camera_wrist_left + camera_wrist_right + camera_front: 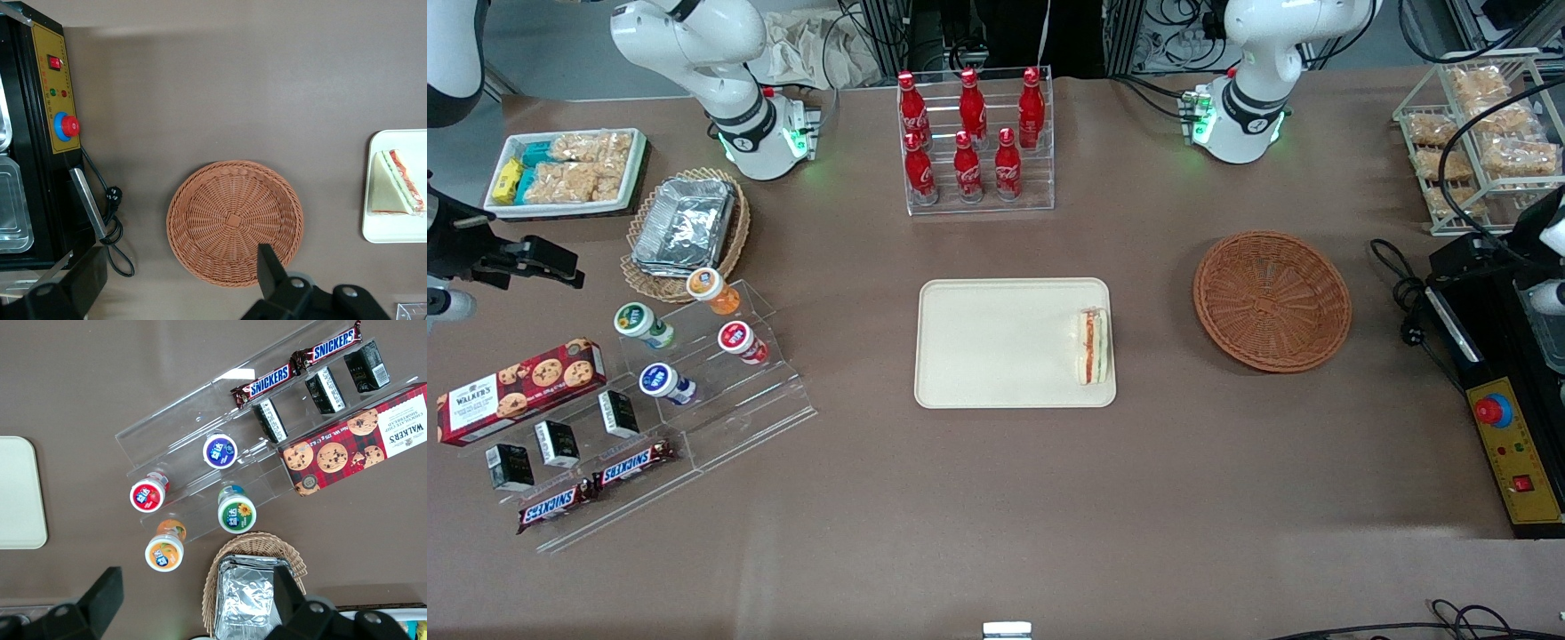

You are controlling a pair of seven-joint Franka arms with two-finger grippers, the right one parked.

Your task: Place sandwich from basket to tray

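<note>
Nearest the front camera among the task's things, the large cream-beige rectangular tray (996, 342) holds the small triangular white-bread sandwich (1093, 346) on its edge toward the working arm's end. Beside it sits the round reddish-brown wicker basket (1272, 300), holding nothing. High above the basket, the left arm's gripper (177, 283) hangs with fingers (269, 270) spread wide, gripping nothing.

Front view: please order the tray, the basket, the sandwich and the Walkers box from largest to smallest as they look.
1. tray
2. basket
3. Walkers box
4. sandwich

The gripper, fingers open, hangs above the basket.
</note>
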